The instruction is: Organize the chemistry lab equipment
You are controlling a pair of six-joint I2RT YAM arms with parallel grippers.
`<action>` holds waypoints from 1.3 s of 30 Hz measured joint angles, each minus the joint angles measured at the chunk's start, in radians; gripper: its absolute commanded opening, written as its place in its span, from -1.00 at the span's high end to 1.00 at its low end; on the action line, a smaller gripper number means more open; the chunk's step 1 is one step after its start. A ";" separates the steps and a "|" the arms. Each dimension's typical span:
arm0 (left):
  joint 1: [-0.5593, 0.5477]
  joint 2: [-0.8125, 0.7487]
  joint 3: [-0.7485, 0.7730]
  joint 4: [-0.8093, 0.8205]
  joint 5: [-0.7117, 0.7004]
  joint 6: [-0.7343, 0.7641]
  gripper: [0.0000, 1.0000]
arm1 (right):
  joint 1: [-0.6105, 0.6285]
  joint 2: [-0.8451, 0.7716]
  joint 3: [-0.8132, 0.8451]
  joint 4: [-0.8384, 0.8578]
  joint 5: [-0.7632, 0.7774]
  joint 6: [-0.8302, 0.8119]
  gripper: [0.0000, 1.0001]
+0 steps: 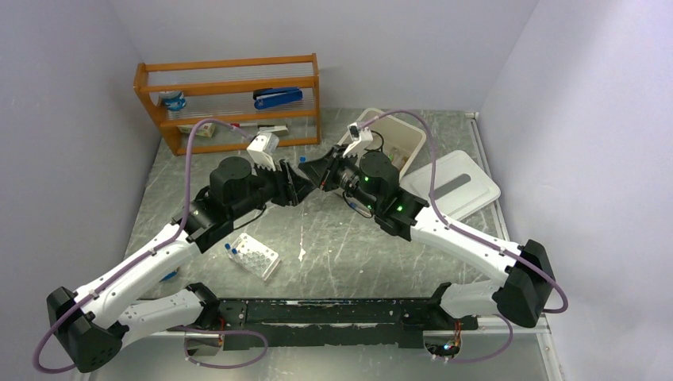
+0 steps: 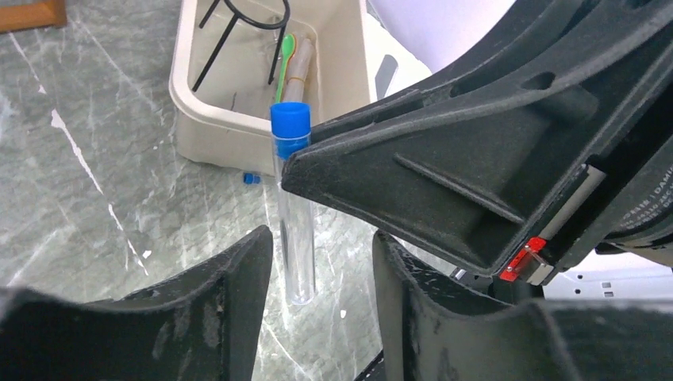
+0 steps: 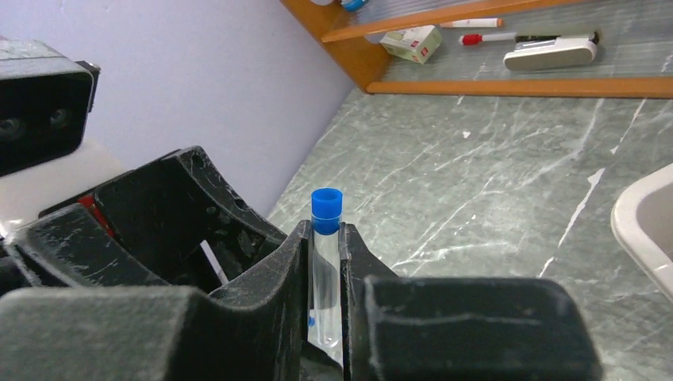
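Standing here, I can't properly read a single word. The black casing (image 2: 644,200) at the right edge of the left wrist view carries a line of pale lettering, but it is cut off by the frame and too small to make out. On the wooden shelf (image 3: 516,86) a small box (image 3: 413,41) has a red patch with print on it, too blurred to read. The blue-capped vial (image 3: 326,238) shows no marking I can read.

A clear plastic tube with a blue cap (image 3: 326,270) stands upright, pinched in the right gripper (image 3: 324,238).
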 measured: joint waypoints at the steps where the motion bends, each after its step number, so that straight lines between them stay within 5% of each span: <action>1: 0.000 0.000 -0.002 0.007 0.007 0.004 0.05 | 0.000 -0.004 0.000 0.000 -0.005 0.012 0.66; 7: 0.000 -0.001 -0.018 0.033 0.028 0.058 0.62 | -0.002 -0.006 0.000 -0.010 -0.026 0.040 0.56; 12: 0.007 -0.001 -0.022 0.024 0.040 0.148 0.90 | -0.004 -0.014 0.008 -0.041 -0.039 0.056 0.20; 23: 0.005 0.008 0.008 -0.012 0.089 0.334 0.91 | -0.014 -0.015 0.125 -0.216 -0.035 0.080 0.16; 34: 0.005 0.008 0.008 -0.049 0.088 0.378 0.90 | -0.043 -0.006 0.136 -0.274 -0.064 0.105 0.53; 39: 0.005 0.008 0.008 -0.052 0.085 0.382 0.89 | -0.051 -0.003 0.136 -0.264 -0.105 0.100 0.48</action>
